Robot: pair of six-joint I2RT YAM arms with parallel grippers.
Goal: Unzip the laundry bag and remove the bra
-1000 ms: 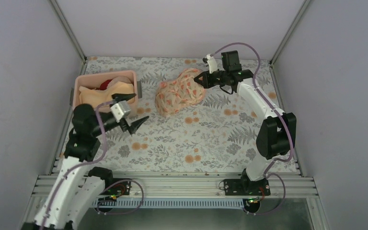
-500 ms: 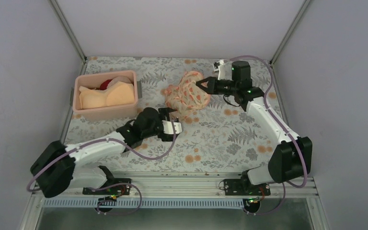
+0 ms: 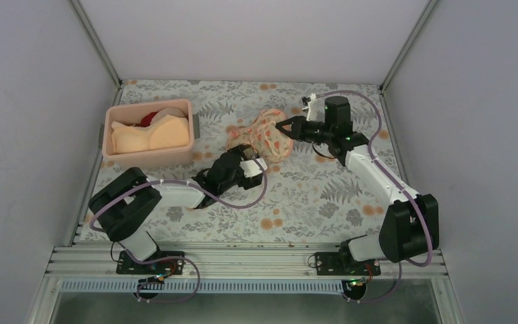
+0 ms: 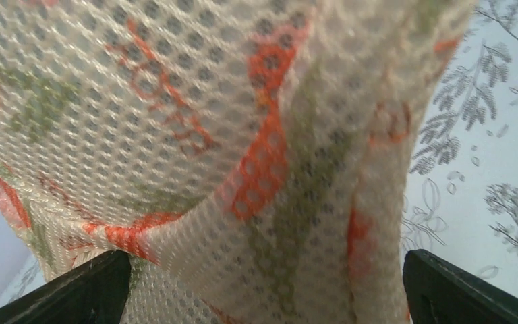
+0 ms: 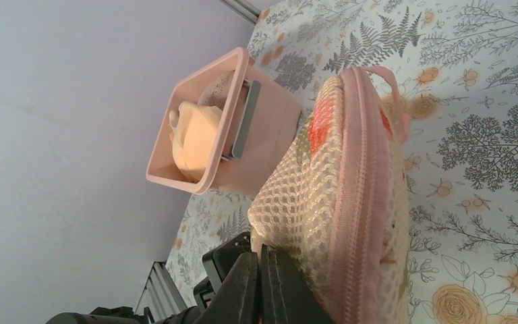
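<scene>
laundry bag [image 3: 262, 137]: 1; bin [image 3: 150, 158]: 1

Left tool [image 4: 263, 289] spread wide, right tool [image 5: 257, 291] pinched closed, both arms extended

A pink bin [image 3: 150, 159] stands on the desk [image 3: 297, 202], at its far left, near the grey wall [image 3: 34, 101]. A peach bra [image 3: 152, 133] fills most of the bin, and a red garment [image 3: 150, 119] shows behind it at the far side. A grey handle [image 3: 195, 125] sits on the bin's right end. The desk bears a print of ferns and orange blooms.
</scene>
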